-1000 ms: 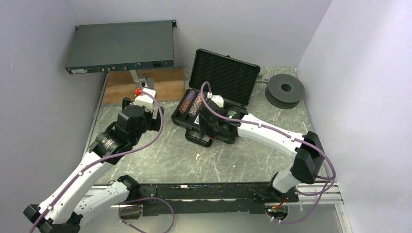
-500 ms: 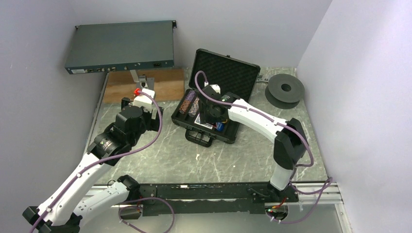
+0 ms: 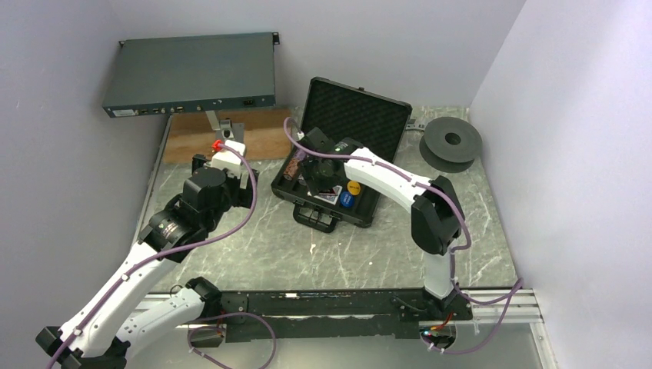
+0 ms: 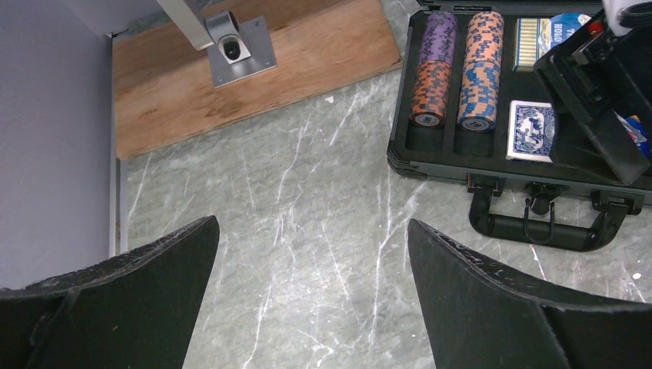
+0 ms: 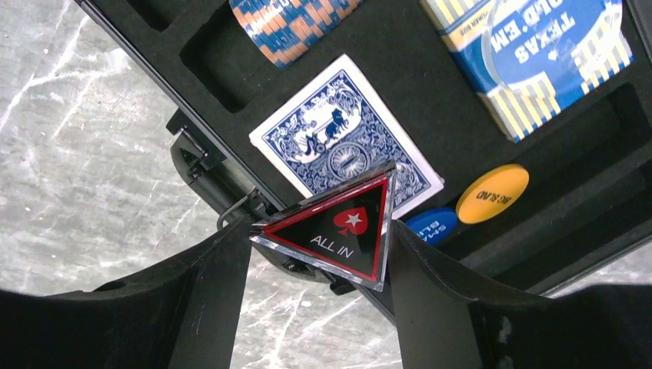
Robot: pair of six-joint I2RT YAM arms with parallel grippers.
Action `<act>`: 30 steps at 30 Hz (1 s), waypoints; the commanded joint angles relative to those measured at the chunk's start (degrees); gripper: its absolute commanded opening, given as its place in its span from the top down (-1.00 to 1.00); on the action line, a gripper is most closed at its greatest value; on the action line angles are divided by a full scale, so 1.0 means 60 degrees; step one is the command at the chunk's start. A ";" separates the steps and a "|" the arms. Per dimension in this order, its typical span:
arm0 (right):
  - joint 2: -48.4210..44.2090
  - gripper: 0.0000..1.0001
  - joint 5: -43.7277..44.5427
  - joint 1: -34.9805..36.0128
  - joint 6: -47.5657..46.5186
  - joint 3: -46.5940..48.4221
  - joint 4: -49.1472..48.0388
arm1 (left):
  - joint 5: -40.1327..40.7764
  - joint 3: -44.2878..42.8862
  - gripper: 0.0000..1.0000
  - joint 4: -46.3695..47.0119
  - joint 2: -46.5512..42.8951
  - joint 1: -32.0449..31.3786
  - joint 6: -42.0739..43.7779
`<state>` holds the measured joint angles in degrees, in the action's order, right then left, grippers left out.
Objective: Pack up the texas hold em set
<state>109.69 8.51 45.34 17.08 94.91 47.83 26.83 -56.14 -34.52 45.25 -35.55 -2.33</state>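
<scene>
The triangle button, black with a red edge and the words ALL IN, is between my right jaws, which are clamped on one corner and the opposite edge. They hold it above the near edge of the black briefcase. Just beyond the jaws a loose blue card deck lies in the foam, and the triangle hides its near corner from the wrist camera. To the right of these jaws an orange button and a blue button lie just beside each other in the case. Farther beyond on that side is a boxed deck with a Texas Hold'em print. Beyond and to the left I see the end of one chip roll. In the top view the briefcase lid stands open. My left jaws are wide apart and hold nothing; they hang over the bare counter. Beyond and to the right of them, well apart, is the briefcase with its carrying handle toward them. Beyond and to the left is a wooden board with a metal bracket on it. At the far side are a grey rack unit and a dark spool.
</scene>
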 commanded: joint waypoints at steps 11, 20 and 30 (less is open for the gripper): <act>0.0839 1.00 -0.0272 -0.0466 0.1164 0.1334 0.0570 | 0.0167 0.0014 -0.97 0.0277 0.0075 0.0051 0.0095; 0.0815 1.00 -0.0325 -0.0567 0.2405 0.0945 0.0234 | 0.0173 -0.0018 -0.97 0.0246 0.0091 0.0051 0.0081; 0.1049 1.00 -0.0264 -0.0653 0.2767 0.1001 0.0232 | 0.0199 -0.0018 -0.97 0.0237 0.0074 0.0051 0.0099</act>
<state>115.42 6.74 42.00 31.70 99.98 49.87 26.87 -56.14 -34.54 45.98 -35.55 -2.33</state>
